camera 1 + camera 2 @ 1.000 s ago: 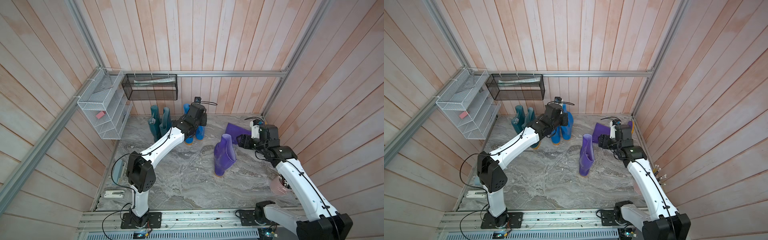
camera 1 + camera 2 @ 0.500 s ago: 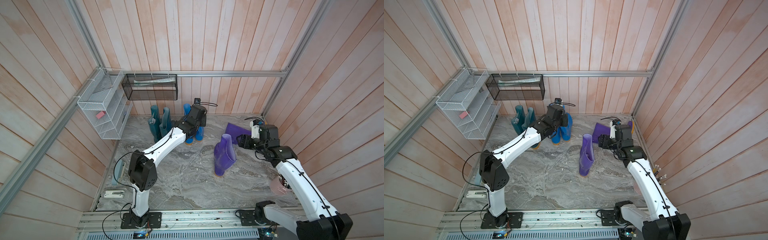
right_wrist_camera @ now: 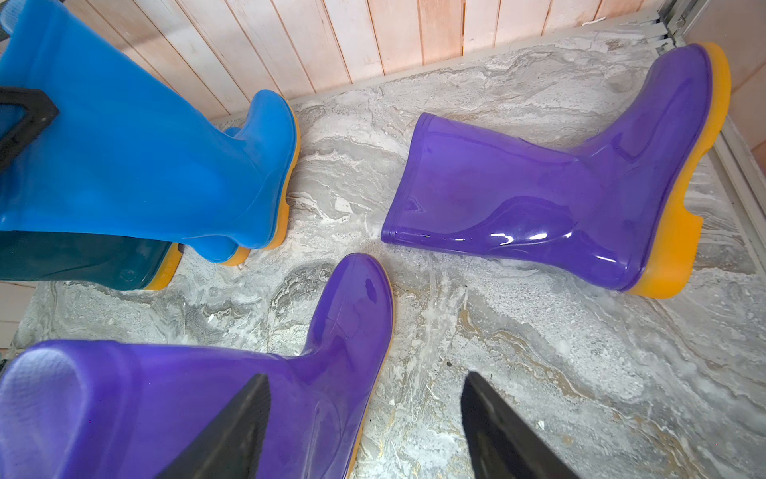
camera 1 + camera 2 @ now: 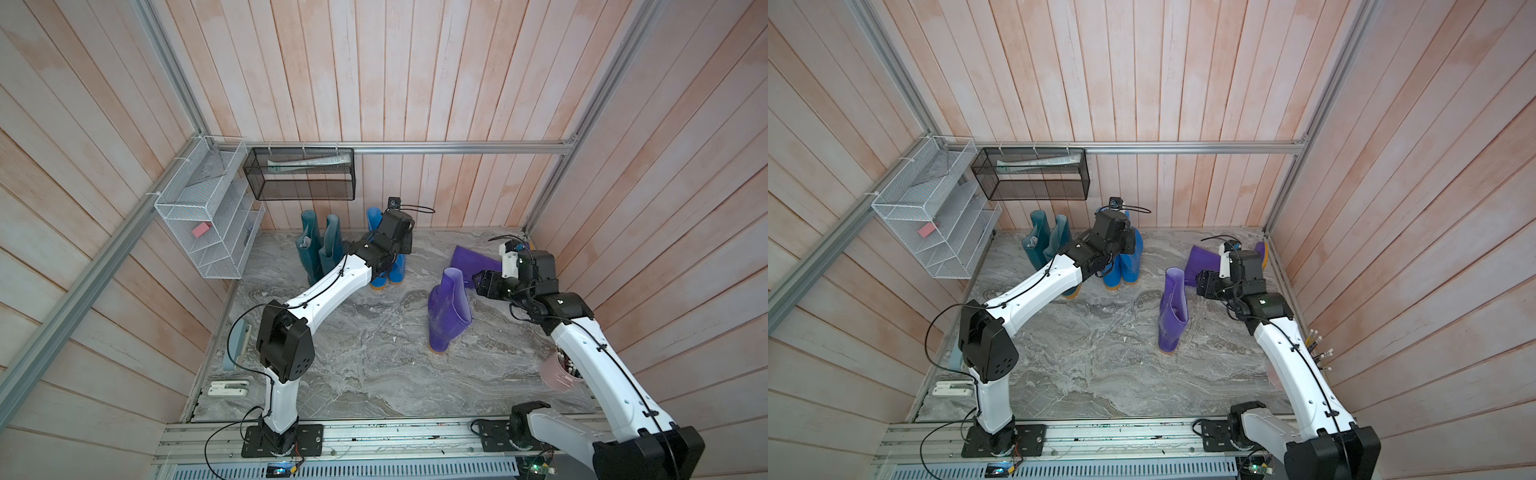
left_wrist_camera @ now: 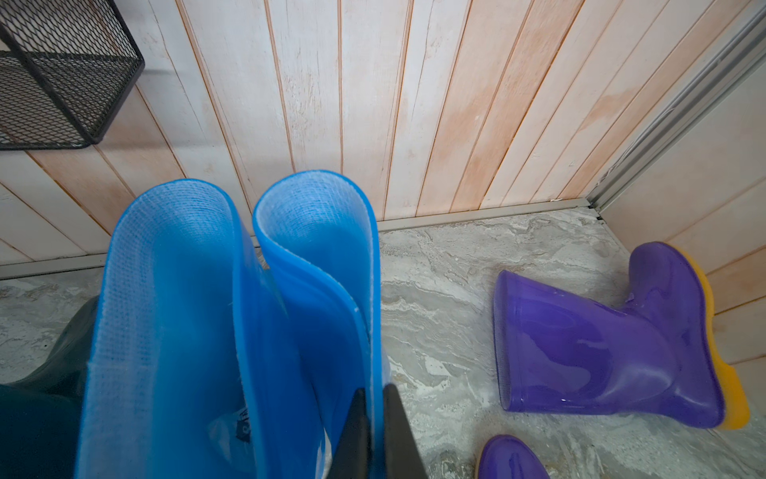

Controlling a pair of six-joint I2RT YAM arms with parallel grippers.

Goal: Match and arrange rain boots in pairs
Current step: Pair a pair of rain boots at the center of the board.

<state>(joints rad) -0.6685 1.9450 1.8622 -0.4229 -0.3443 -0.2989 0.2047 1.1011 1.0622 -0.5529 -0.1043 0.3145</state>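
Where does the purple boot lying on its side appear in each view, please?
Top view: fallen purple boot, back right floor corner.
Top view: same corner.
Left wrist view: boot lying by that corner.
Right wrist view: boot lying beyond the upright purple boot.
Shared landmark: that upright boot.

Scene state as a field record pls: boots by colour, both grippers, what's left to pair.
teal boots: two, upright, side by side by the back wall
blue boots: two, upright, side by side, next to the teal pair
left gripper: shut on one blue boot's shaft wall near the rim
upright purple boot: standing alone mid-floor
fallen purple boot: on its side, apart from its mate
right gripper: open, gripping nothing, near the upright purple boot's top
unpaired: purple only
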